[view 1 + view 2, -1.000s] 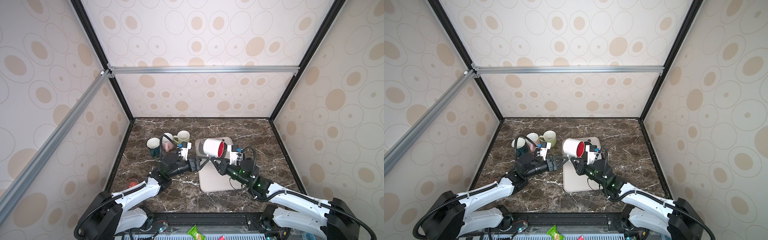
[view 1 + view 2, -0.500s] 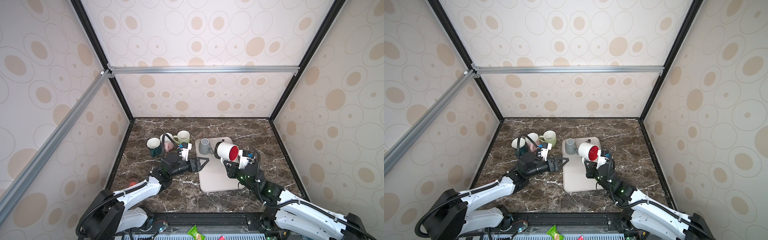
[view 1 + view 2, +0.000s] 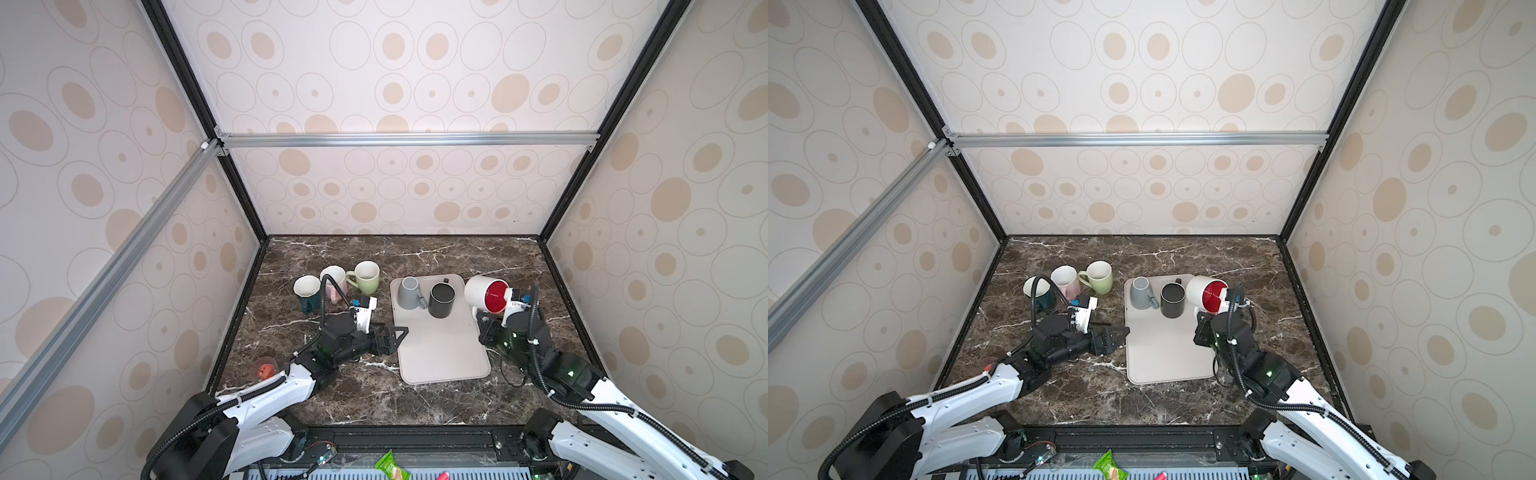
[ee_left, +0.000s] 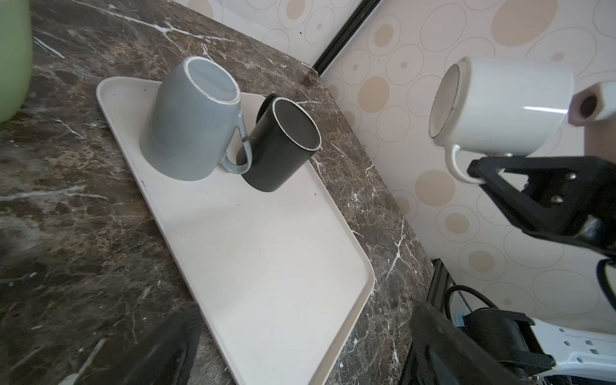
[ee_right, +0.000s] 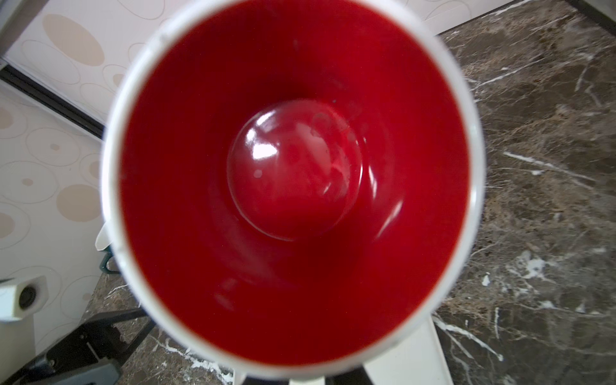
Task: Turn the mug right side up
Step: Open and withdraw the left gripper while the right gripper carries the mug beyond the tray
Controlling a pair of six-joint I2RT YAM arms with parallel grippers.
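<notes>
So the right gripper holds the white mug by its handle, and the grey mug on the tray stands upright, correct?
No: the grey mug stands upside down on the tray, base up; the left wrist view shows it. The right gripper does hold the white mug by its handle.

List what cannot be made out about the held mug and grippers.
Right wrist view: the white mug fills the frame, hiding its handle and the right gripper.
Left wrist view: left gripper fingers blurred, cut off by the edge.
In a top view: orange object too small to identify.
</notes>
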